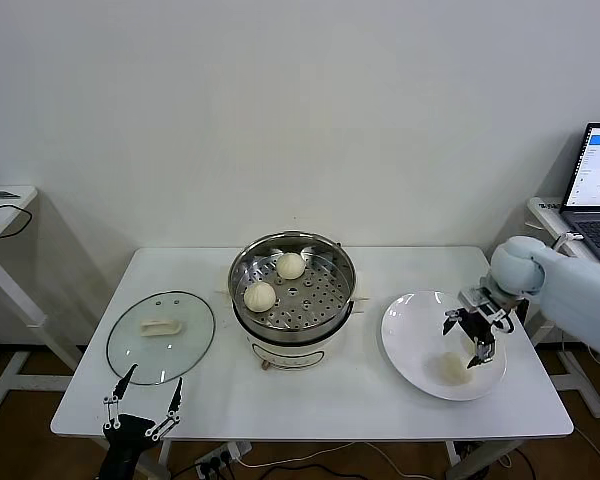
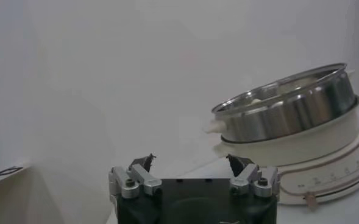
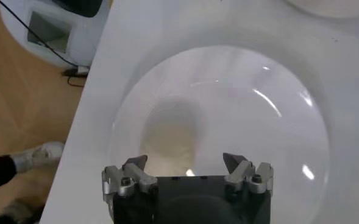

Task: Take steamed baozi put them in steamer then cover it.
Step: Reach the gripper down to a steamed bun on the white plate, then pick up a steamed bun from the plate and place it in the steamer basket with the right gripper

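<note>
Nearest, the left gripper [image 1: 142, 398] waits open and empty at the table's near-left edge, just near of the cover [image 1: 161, 337] lying flat left of the steamer [image 1: 292, 290]. Two baozi [image 1: 260, 296] sit on its tray. Over the plate [image 1: 405, 335] at right, the right gripper [image 1: 469, 338] hangs spread above another bun [image 1: 450, 368], grasping nothing. Roughly half loaded; covering remains

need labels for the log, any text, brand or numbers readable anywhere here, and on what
No text can be read.
Steamer base: a row of small printed marks by the knob, too blurred to read.
Laptop screen: lines of text, too small to read.
Plate, glass cover, baozi: no markings show.
</note>
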Robot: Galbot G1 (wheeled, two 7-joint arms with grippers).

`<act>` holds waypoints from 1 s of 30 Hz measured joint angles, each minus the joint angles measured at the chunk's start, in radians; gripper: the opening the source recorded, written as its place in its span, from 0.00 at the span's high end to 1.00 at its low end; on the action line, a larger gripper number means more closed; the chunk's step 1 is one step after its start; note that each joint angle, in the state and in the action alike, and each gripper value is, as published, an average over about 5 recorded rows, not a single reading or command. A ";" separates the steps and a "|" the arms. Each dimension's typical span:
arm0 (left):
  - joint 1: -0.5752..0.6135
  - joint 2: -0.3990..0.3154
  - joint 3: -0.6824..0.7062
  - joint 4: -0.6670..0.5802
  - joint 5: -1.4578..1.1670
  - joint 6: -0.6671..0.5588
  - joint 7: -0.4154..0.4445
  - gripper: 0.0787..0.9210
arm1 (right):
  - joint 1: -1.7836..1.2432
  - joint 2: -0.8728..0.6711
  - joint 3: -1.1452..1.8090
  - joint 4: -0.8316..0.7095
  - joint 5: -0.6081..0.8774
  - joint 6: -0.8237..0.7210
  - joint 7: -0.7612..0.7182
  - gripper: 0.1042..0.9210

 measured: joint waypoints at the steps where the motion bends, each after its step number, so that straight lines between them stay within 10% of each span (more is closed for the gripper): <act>1: 0.000 0.000 -0.001 0.000 0.000 0.000 0.000 0.12 | -0.010 0.001 0.006 -0.002 -0.004 0.000 0.003 0.12; 30: 0.006 -0.008 -0.012 -0.025 -0.001 -0.002 -0.005 0.12 | -0.061 -0.014 0.101 0.039 -0.036 0.008 0.011 0.33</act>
